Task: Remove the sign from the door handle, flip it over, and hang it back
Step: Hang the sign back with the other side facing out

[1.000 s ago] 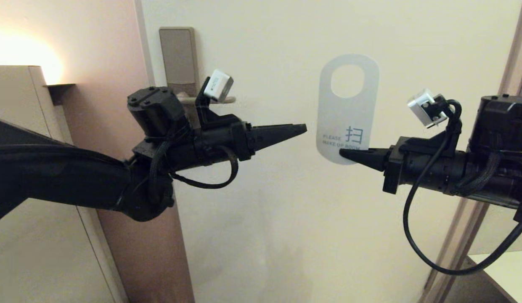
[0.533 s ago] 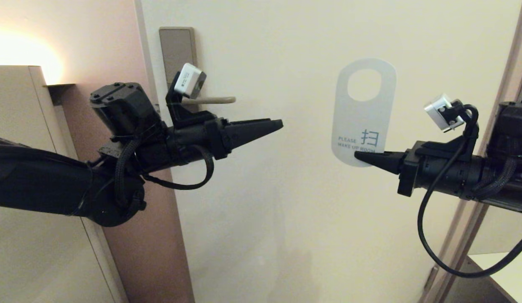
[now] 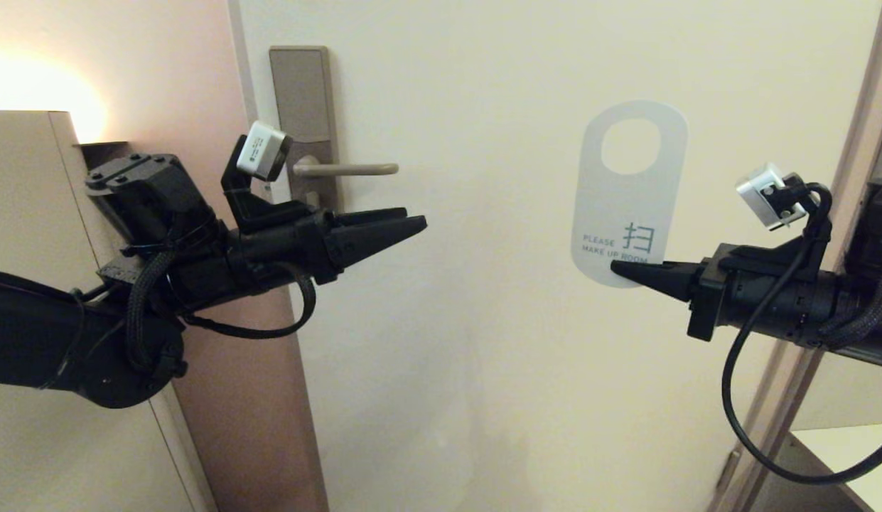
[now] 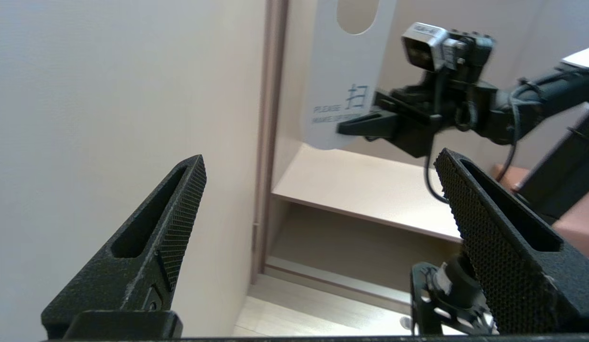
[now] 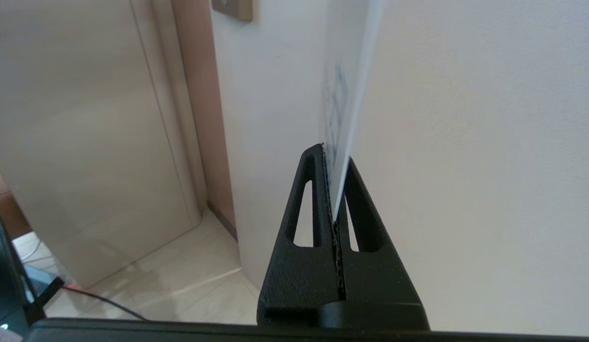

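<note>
You had the right gripper [image 3: 615, 267] fingers clamped on the sign [image 3: 629, 206] at its lower edge, mid-right of frame; it looked thin, light, stiff. Left gripper [image 3: 412, 222] fingers stood apart.

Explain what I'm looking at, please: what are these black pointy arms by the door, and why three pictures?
It is a two-armed robot facing a door. One picture comes from a camera on its head; the other two come from small cameras on each wrist. The right tool is shut on the lower edge of a white door sign, holding it upright in the air, away from the door handle. The left tool is open, holds nothing, and hovers just below the handle. Nothing hangs on the handle.
</note>
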You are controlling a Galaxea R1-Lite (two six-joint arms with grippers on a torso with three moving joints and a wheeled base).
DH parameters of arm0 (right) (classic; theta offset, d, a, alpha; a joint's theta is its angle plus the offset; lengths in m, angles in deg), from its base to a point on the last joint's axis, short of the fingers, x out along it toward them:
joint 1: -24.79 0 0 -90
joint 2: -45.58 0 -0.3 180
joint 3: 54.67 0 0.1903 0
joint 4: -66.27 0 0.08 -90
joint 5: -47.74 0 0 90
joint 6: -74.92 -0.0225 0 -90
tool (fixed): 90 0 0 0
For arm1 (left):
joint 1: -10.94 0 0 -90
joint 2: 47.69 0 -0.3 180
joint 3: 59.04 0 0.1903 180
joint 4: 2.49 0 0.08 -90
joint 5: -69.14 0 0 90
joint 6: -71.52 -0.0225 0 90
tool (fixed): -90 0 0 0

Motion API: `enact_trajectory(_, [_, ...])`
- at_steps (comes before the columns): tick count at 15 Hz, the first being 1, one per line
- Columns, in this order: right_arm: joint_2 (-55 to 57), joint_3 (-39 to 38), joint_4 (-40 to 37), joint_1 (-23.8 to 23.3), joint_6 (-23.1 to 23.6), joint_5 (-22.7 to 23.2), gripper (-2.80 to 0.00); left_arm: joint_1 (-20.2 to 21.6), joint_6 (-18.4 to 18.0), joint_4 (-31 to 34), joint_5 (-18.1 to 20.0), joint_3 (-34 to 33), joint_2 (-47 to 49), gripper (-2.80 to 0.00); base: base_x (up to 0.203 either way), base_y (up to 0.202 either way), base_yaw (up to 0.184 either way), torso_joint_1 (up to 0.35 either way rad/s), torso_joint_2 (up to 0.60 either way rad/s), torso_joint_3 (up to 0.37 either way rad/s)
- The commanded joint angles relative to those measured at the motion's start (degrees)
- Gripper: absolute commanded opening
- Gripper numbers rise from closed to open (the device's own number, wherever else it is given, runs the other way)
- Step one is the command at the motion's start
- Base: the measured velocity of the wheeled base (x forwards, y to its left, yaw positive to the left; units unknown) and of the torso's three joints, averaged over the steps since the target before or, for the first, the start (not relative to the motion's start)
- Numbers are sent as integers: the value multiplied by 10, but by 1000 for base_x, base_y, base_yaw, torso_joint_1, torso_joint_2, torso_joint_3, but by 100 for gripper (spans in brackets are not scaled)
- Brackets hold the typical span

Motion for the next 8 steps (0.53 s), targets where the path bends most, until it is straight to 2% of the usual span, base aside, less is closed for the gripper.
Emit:
enact_trajectory(1, [-7, -1, 2, 0, 0, 2, -280, 5, -3, -3, -6, -12, -14, 0, 0, 0, 0, 0, 0, 0])
enact_trajectory(2, [-9, -1, 2, -1, 0, 1, -280, 11, -15, -1, -10, -25, -19, 0, 0, 0, 0, 0, 0, 0])
enact_trajectory(3, [-12, -5, 2, -1, 0, 1, -280, 19, -32, 3, -12, -39, -25, -280, 0, 0, 0, 0, 0, 0])
enact_trajectory(5, [-17, -13, 2, -1, 0, 1, -280, 34, -59, 20, -23, -70, -45, -280, 0, 0, 0, 0, 0, 0])
enact_trajectory(8, [-21, -22, 2, -1, 0, -8, -280, 38, -72, 47, -74, -93, -79, -280, 0, 0, 0, 0, 0, 0])
